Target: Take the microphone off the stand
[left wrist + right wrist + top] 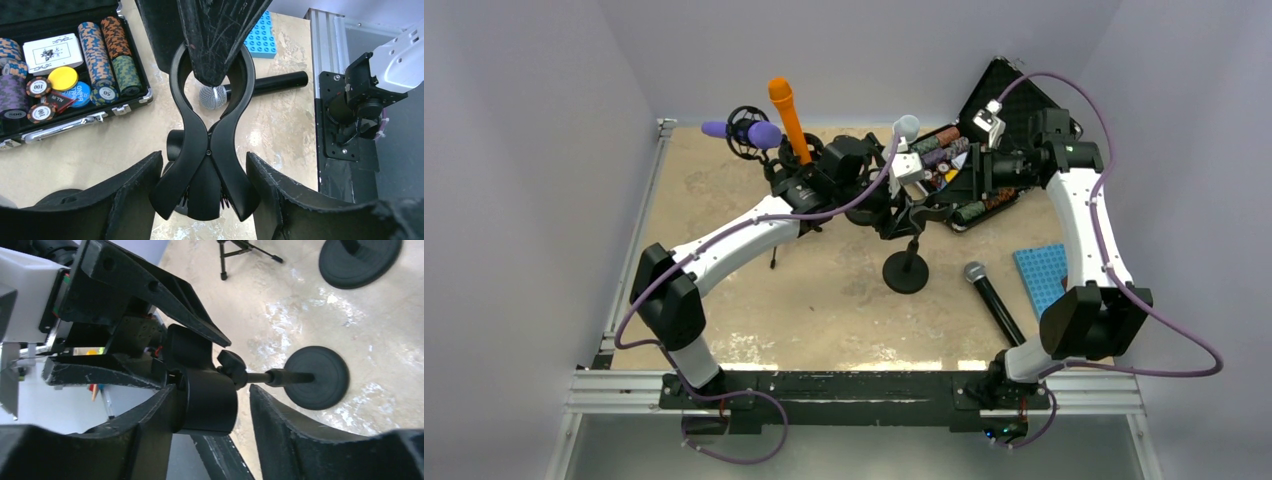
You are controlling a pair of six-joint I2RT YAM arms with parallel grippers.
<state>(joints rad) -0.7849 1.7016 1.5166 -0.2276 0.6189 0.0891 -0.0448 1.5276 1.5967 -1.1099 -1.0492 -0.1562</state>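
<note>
The top view looks steeply down over the whole table (824, 310) from behind its near edge, at frame bottom. Both wrist views sit very close, sharing the stand's clip (207, 145), mid-frame in both

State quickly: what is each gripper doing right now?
Left gripper: jaws open, straddling the stand's clip.
Right gripper: jaws open around the stand head.

The left arm (724, 245) and right arm (1086, 225) share white curved shells between chunky black joints, each trailed by a purple cable (1036, 74). The left end effector (205, 155) and right end effector (212, 387) have matte black, scratched wedge fingers (290, 200).
</note>
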